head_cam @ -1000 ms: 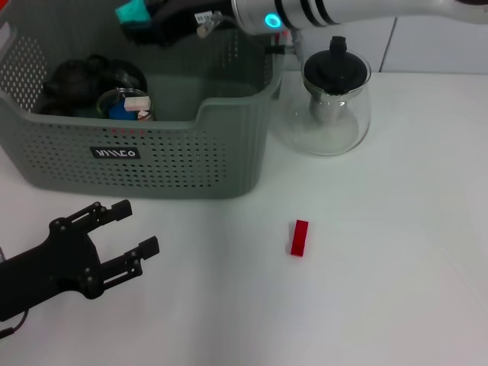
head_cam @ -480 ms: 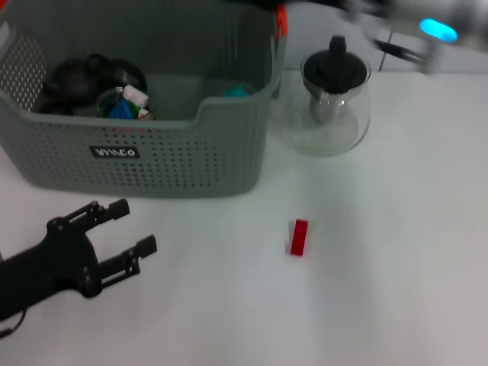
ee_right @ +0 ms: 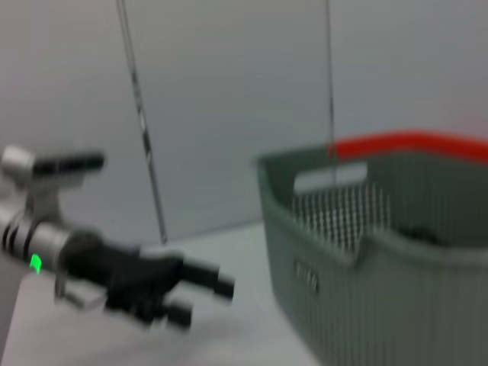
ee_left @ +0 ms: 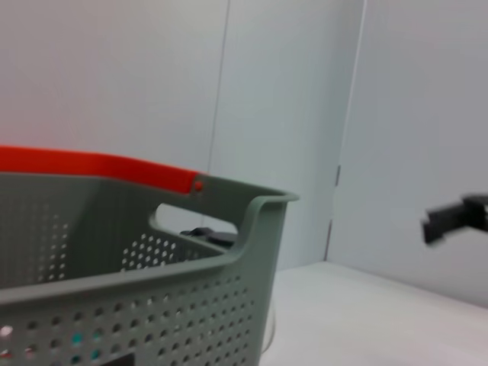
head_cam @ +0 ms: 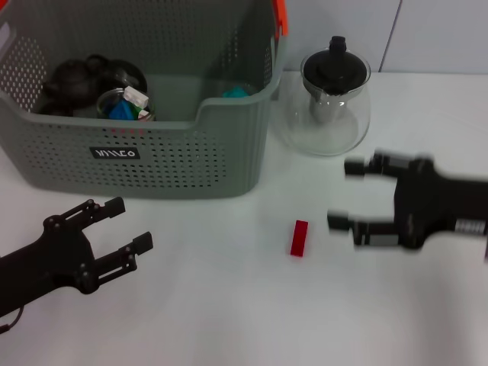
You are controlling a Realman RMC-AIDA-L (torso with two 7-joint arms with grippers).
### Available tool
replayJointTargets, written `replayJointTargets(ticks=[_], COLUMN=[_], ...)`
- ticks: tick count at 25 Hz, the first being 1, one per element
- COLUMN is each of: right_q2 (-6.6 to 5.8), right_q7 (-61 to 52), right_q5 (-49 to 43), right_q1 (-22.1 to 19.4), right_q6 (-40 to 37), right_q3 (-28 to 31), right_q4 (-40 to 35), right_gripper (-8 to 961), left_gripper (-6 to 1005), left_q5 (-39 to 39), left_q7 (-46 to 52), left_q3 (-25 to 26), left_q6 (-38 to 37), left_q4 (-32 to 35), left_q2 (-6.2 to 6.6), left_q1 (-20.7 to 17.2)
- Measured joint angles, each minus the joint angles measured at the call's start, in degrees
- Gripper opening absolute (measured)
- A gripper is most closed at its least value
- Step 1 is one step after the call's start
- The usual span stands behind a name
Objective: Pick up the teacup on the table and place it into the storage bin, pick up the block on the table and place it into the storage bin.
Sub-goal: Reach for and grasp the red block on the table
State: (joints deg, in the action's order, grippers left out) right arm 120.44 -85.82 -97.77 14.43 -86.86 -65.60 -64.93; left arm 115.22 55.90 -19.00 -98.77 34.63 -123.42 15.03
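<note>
The block (head_cam: 299, 238), a small red bar, lies flat on the white tabletop (head_cam: 229, 305) in front of the storage bin (head_cam: 145, 164), off its front right corner and apart from it. Bare tabletop surrounds the block on every side. Inside the storage bin, against its right wall, only a teal scrap (head_cam: 235, 92) shows above the front rim; whether that is the teacup cannot be told. At the bin's left end a dark teapot-like shape (head_cam: 72, 80) and a glass jar (head_cam: 122, 103) with small bits inside are half hidden by the front wall. The bin's orange handle (head_cam: 280, 15) is cut off at the picture's upper edge.

The right gripper (head_cam: 345, 194) hovers well above the table to the right of the block, not touching it, fingers spread wide and empty; its outline is smeared. Behind it, beside the bin's right wall, stands a glass teapot (head_cam: 328, 107) with a black lid.

The left gripper (head_cam: 130, 225) sits in front of the bin's left half, well apart from the block, fingers spread and empty, with open tabletop between it and the block.
</note>
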Motion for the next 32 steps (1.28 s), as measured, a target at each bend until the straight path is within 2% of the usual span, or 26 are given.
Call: replayJointTargets(ticks=[2, 7, 11, 14, 21, 24, 27, 28, 29, 30, 32], right_q2=[0.12, -0.10, -0.09, -0.27, -0.47, -0.67, -1.20, -1.42, -1.63, -1.63, -1.66], right_q7=[5.3, 18.7, 25.3, 25.3, 24.6, 20.2, 9.3, 4.6, -3.6, -3.6, -10.8], right_q5=[0.1, 2.5, 2.7, 3.0, 2.8, 1.1, -4.9, -7.6, -13.2, -13.2, -18.6], right_q1=[0.2, 3.9, 5.9, 7.3, 7.5, 8.1, 9.3, 9.9, 11.1, 11.1, 12.8], right_q6=[0.4, 4.1, 8.9, 9.0, 7.0, 7.4, 7.1, 6.6, 4.6, 4.6, 1.8], right_q3=[-0.1, 0.3, 0.7, 1.8, 3.9, 3.7, 3.8, 3.7, 3.6, 3.6, 3.6], right_q4=[5.1, 22.5, 30.0, 32.6, 32.3, 30.6, 25.0, 22.0, 15.8, 15.8, 10.4], right_gripper=[882, 882, 882, 882, 882, 882, 882, 882, 882, 882, 882], left_gripper=[751, 751, 751, 752, 751, 751, 751, 751, 751, 751, 752], left_q5=[0.0, 0.3, 0.4, 0.4, 0.4, 0.4, 0.4, 0.4, 0.4, 0.4, 0.4], left_q7=[0.0, 0.0, 0.0, 0.0, 0.0, 0.0, 0.0, 0.0, 0.0, 0.0, 0.0], left_q3=[0.0, 0.0, 0.0, -0.1, -0.1, -0.1, -0.1, -0.1, -0.1, -0.1, -0.1], left_q6=[0.8, 1.5, 2.3, 2.7, 2.8, 2.9, 3.0, 3.0, 3.0, 3.0, 3.1], left_q4=[0.0, -0.7, -0.8, -0.8, -0.9, -1.0, -1.1, -1.1, -1.1, -1.1, -1.1], left_q2=[-0.05, -0.07, 0.00, 0.01, -0.07, -0.07, -0.01, 0.00, 0.00, 0.01, 0.01], left_q1=[0.0, 0.3, 0.4, 0.4, 0.3, 0.3, 0.3, 0.3, 0.3, 0.3, 0.2])
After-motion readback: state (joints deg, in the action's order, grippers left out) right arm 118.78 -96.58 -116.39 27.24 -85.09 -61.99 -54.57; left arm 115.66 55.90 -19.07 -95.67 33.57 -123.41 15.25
